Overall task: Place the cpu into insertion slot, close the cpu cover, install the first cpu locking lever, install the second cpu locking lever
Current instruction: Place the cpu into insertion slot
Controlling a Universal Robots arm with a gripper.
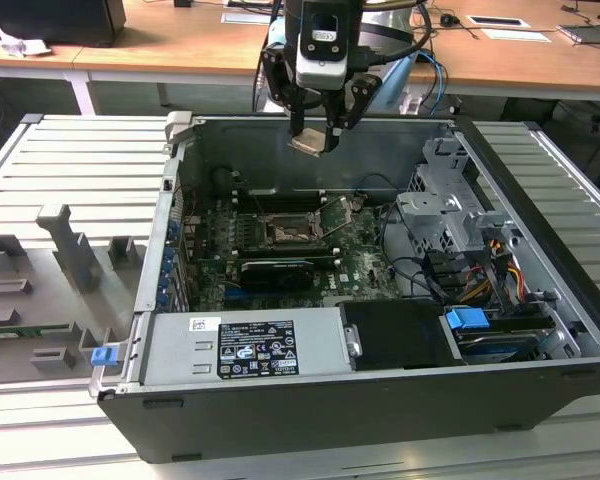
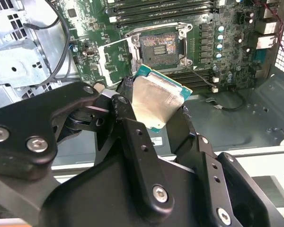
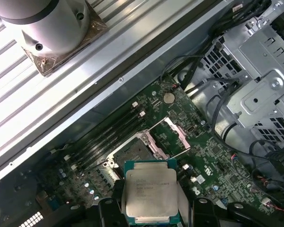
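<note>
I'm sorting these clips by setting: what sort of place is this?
Likely a lab or workshop test bench: an open desktop computer case lies on a ribbed metal table, wooden desks stand behind it, and the gripper holds the cpu above the motherboard.

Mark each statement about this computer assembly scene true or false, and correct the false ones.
1. The claw grips the cpu. True.
2. The cpu sits in the insertion slot. False: the slot is empty, and the cpu is held above the motherboard.
3. The cpu cover is shut over the slot. False: it is swung open beside the slot.
4. Long memory slots run alongside the insertion slot. True.
</note>
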